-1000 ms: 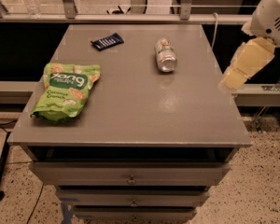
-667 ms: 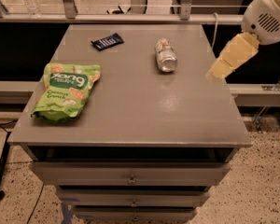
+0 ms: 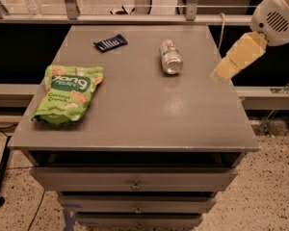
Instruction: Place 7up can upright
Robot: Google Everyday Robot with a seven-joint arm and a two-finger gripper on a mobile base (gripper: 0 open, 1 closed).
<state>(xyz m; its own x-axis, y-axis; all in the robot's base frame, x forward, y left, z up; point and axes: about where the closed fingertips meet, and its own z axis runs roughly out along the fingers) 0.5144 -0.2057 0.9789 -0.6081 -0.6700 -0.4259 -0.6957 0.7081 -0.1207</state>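
7up can (image 3: 171, 57): lying on side, worktop (image 3: 135, 114) 1 o'clock sector; uprighting not yet done. Tool (image 3: 226, 69): at can's 3 o'clock, clear of can, probably staged for approach. Spread or together: cannot tell.

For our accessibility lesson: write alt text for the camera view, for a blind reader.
A 7up can lies on its side on a grey table, the gripper hovering at the table's right edge. A green snack bag lies left.

The 7up can (image 3: 171, 57) is shiny metal, the tabletop (image 3: 135, 109) smooth matt, the jaws beside its right edge matt yellowish.
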